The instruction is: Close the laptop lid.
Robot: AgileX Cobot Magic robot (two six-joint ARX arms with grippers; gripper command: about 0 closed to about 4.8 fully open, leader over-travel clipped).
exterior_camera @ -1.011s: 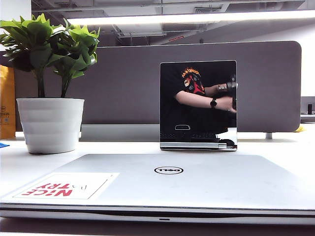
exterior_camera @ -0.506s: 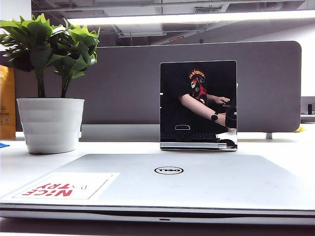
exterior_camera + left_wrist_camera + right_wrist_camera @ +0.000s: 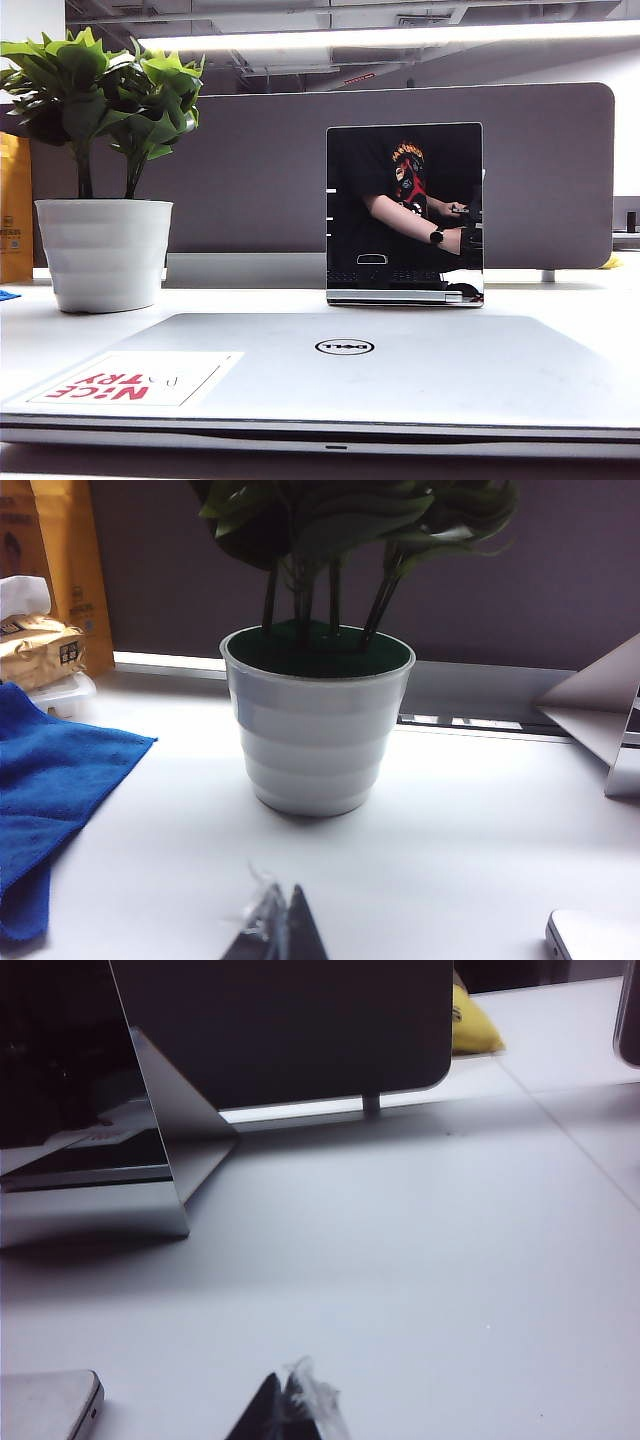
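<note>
Here the laptop lid (image 3: 345, 365) lay flat down on the laptop base, silver outer face up, with the oval Dell logo (image 3: 344, 347) at its middle and a white red-lettered sticker (image 3: 135, 380) toward its left corner. The laptop sat at the near edge of the white table (image 3: 560, 300), filling most of the table's width in the exterior view. Only a thin dark seam showed along the front edge between lid and base.

Behind it, near the middle of the table, a smaller silver-edged device (image 3: 404, 213) stood upright, its black screen mirror-like. A potted plant (image 3: 100, 160) in a ribbed white pot stood toward the far left of the table. A blue cloth (image 3: 50, 790) lay beside the pot at the left edge.

Left gripper (image 3: 275, 930): well above the table just in front of the pot, tips close together; only the tips showed, so jaws read as closed on nothing. Right gripper (image 3: 288, 1408): well above bare table beside the laptop's rounded corner (image 3: 50, 1400), jaws likewise together, holding nothing. A grey divider panel (image 3: 250, 170) ran along the far edge.
</note>
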